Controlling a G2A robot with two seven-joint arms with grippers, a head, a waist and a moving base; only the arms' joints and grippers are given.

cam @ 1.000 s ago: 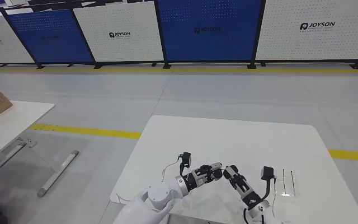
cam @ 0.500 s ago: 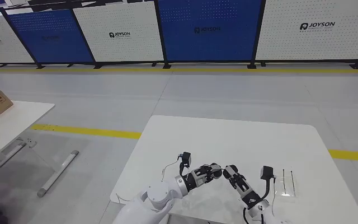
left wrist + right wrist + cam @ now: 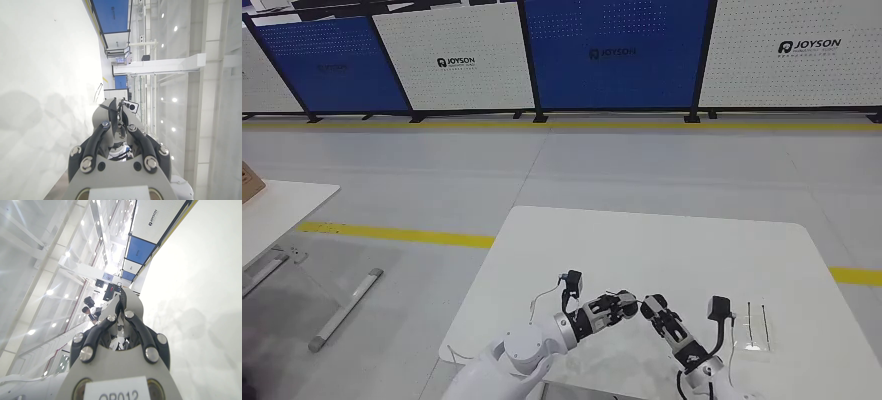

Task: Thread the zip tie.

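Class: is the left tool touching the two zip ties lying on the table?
Apart. In the top view the right tool separates the left tool from the two zip ties.

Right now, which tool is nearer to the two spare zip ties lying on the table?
Right, narrowly. The right tool is on the side toward the spare zip ties; the left tool meets it tip to tip from the farther side.

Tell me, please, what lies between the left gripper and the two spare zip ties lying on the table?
In the top view, the right gripper and its wrist camera sit between the left gripper and the spare zip ties.
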